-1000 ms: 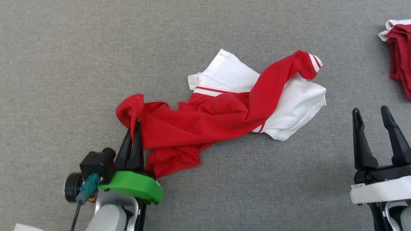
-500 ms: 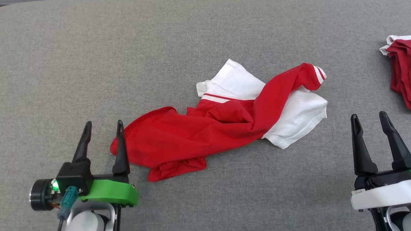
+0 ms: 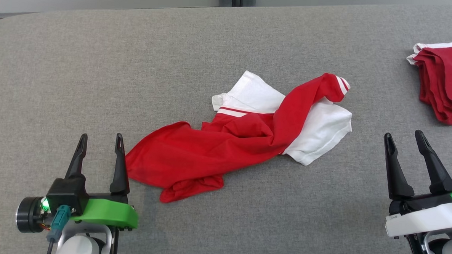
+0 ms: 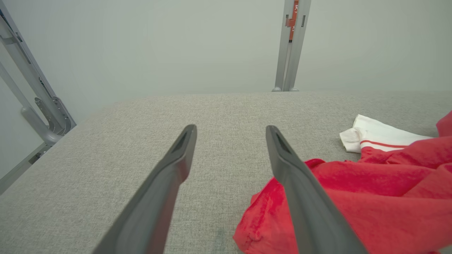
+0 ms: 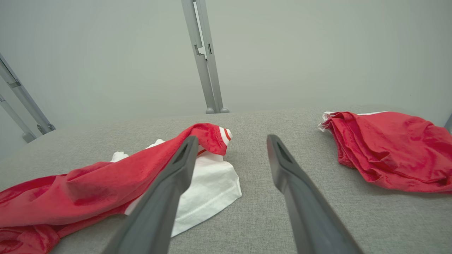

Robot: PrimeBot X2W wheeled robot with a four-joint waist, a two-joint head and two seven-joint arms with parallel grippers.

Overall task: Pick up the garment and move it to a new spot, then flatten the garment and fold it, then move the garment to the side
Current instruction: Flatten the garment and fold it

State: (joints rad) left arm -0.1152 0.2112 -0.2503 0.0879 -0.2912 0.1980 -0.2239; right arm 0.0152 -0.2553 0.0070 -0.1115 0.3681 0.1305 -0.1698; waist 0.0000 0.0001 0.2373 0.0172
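A crumpled red and white garment point(image 3: 233, 142) lies in the middle of the grey table point(image 3: 98, 79), stretched from lower left to upper right. My left gripper point(image 3: 100, 141) stands open just left of its red end, with nothing between the fingers; in the left wrist view the garment point(image 4: 370, 190) lies to the right of that gripper point(image 4: 230, 129). At the lower right my right gripper point(image 3: 403, 138) is open and empty, apart from the cloth. The right wrist view has the garment point(image 5: 106, 183) left of that gripper point(image 5: 231, 139).
A folded pile of red clothes point(image 3: 445, 79) with white edges sits at the table's far right; it is also seen as the red pile point(image 5: 385, 148) in the right wrist view. Grey metal posts point(image 4: 291, 46) stand behind the table's far edge.
My left gripper has let go of the garment's red end, opened, and drawn back to the left. The red end has dropped flat. The head camera has tilted, shifting the whole picture.
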